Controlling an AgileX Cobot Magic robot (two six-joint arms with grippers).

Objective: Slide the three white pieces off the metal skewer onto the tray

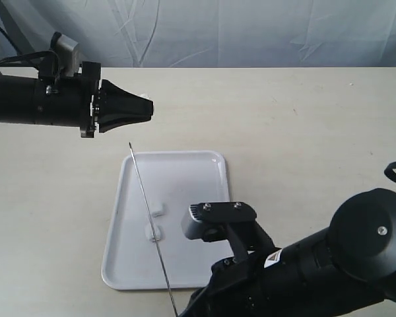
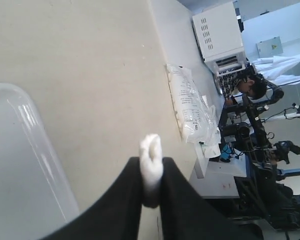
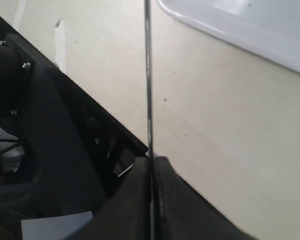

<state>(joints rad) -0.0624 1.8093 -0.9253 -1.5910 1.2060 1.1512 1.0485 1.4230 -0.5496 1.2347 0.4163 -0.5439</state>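
Observation:
The white tray [image 1: 185,172] lies mid-table. The thin metal skewer [image 1: 148,218] slants over it, its tip toward the far left corner. My right gripper [image 1: 183,309] is shut on the skewer's near end; the wrist view shows the skewer [image 3: 148,75] pinched in the right gripper [image 3: 151,160], with the tray [image 3: 240,20] beyond. One white piece [image 1: 158,210] lies on the tray just right of the skewer. Another [image 1: 154,232] touches the skewer; I cannot tell whether it is threaded. My left gripper [image 1: 149,109] hovers beyond the tray's far left corner, and that gripper [image 2: 151,162] is shut on a white piece [image 2: 151,149].
The beige table [image 1: 303,132] stretches to the right and back, ending at a grey cloth backdrop [image 1: 251,33]. In the left wrist view a plastic bag [image 2: 190,107] lies near the table edge, with a white box [image 2: 219,32] and equipment past it.

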